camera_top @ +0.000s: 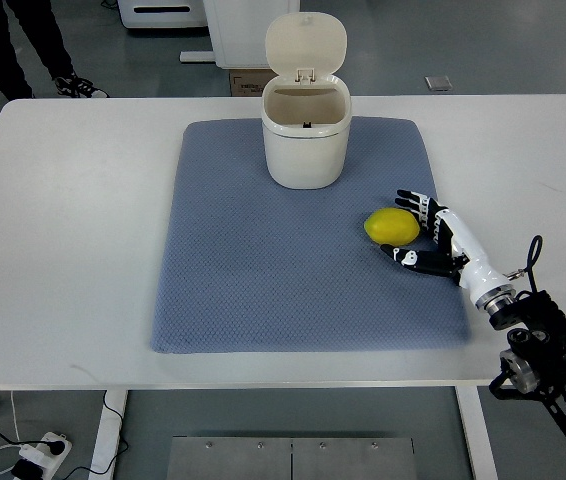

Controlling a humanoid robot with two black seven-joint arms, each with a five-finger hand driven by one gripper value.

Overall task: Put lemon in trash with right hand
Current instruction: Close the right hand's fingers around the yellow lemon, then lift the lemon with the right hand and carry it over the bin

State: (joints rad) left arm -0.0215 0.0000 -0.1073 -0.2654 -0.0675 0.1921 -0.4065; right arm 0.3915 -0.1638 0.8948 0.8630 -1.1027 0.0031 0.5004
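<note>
A yellow lemon lies on the blue-grey mat, right of centre. My right hand comes in from the lower right and sits just right of the lemon, fingers spread around its right side, open and not closed on it. The cream trash bin stands at the back of the mat with its lid flipped up and its mouth open. The left arm is out of sight.
The mat lies on a white table. A person's legs and shoes stand beyond the table's far left corner. White furniture stands on the floor behind the bin.
</note>
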